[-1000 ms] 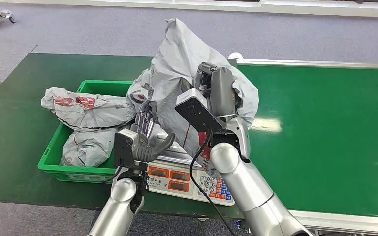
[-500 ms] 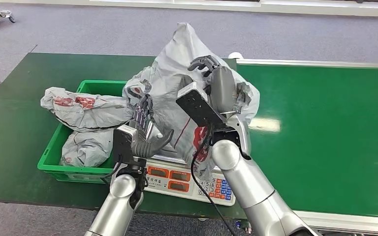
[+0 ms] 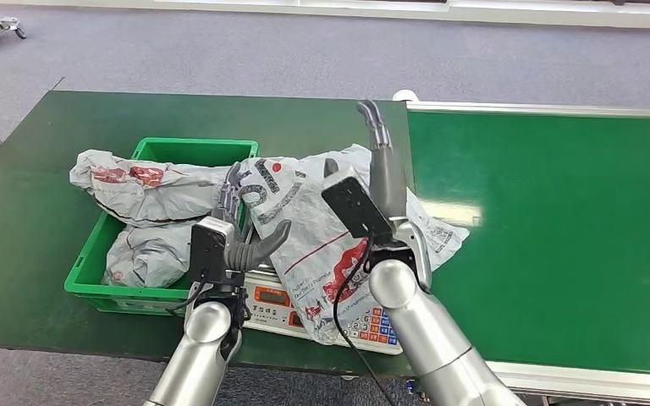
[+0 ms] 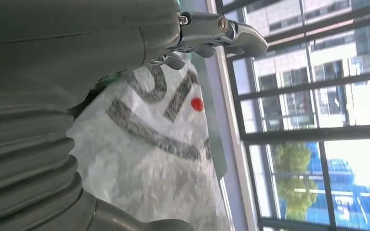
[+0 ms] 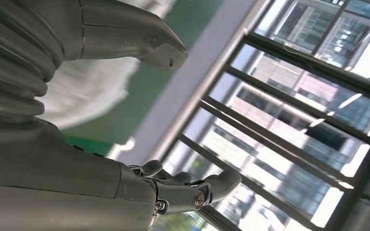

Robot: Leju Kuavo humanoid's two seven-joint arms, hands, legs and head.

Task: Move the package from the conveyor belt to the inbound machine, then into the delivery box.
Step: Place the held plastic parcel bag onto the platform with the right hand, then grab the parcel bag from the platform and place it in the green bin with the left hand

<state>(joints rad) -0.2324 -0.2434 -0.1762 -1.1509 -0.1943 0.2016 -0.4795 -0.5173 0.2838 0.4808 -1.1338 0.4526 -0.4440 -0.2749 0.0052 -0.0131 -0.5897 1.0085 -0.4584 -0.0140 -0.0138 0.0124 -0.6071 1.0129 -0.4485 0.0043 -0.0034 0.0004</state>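
Grey package flat on the scale, between both empty hands: left hand spread alongside, right hand stretched straight above.

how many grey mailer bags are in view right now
3. One package lies flat on the scale, between the robot's hands. One bag drapes over the green bin's rim. One bag sits lower inside the bin. More may be hidden beneath them.

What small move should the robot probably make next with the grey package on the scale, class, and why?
Probably draw the right hand back to the right side of the package: it lies flat on the scale, while the right hand is open above it and the left hand is at its edge beside the green box.
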